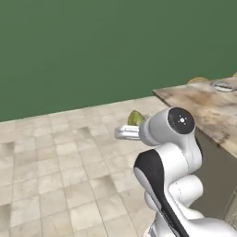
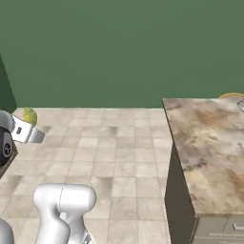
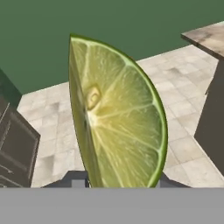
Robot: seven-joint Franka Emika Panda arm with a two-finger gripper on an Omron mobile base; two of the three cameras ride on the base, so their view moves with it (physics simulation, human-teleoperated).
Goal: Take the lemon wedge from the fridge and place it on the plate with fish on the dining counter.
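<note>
Lemon wedge [image 3: 116, 118] sits upright in the claw [image 1: 131, 129], pinched at its lower edge between the two dark tips; cut face toward the hand camera, rind arcing away. Claw closed on the wedge, carried in the air over the tiled floor [image 1: 60, 157].

Landmark: the bench [image 1: 203, 104], marbled beige-brown top. From the left base view the wedge hangs well apart from the bench's near corner, out to the side of it. Plate with fish [image 1: 224, 85] rests far back on the bench top, near the edge of the picture; its contents too small to make out.

Risks, as judged:
- The grip looks to catch only the lower part of the wedge; a swing or jolt could tip it out onto the floor.
- Approaching low, the arm or wedge could clip the bench edge.
- The plate is small and far; a release short of it leaves the wedge on bare bench.
</note>
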